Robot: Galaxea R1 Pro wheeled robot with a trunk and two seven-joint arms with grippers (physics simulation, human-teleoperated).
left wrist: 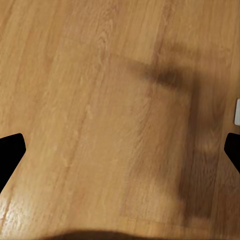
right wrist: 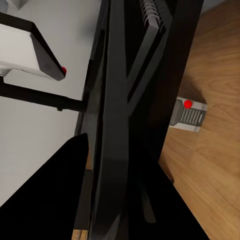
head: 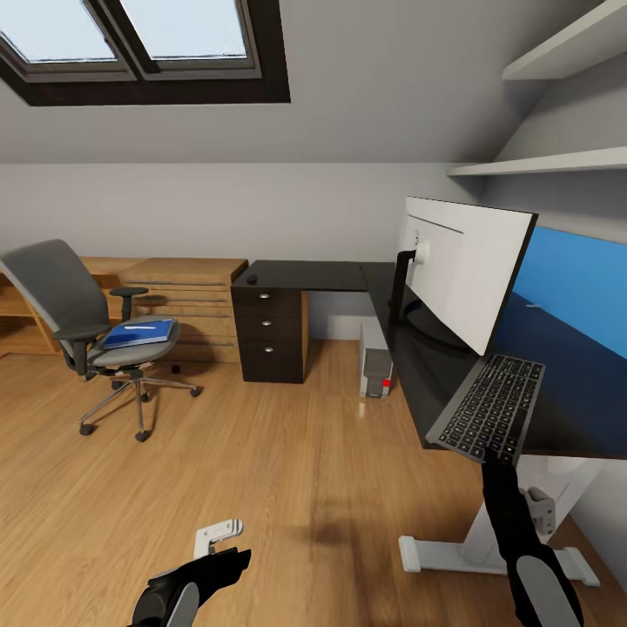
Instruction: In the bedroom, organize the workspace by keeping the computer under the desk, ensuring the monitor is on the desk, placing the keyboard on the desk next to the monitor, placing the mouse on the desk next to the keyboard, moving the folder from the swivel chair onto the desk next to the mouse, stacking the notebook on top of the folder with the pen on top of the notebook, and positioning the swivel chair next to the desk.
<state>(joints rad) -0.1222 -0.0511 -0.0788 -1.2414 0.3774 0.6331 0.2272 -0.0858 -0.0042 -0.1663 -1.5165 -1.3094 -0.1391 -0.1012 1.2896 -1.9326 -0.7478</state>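
1. The right tool (head: 492, 455) gripped the keyboard (head: 492, 406) at its near end, lower right, overhanging the table (head: 453, 383) edge beside the monitor (head: 466, 270).
2. It looked rigid, thin and light; an end grip would likely tip.
3. The left tool (head: 228, 533) hung open above the floor.

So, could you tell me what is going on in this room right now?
The robot is tidying a workspace. Its right gripper holds the keyboard by its near edge, tilted at the desk edge beside the monitor. The left gripper hangs open over the floor. The computer sits under the desk, and the blue folder lies on the swivel chair.
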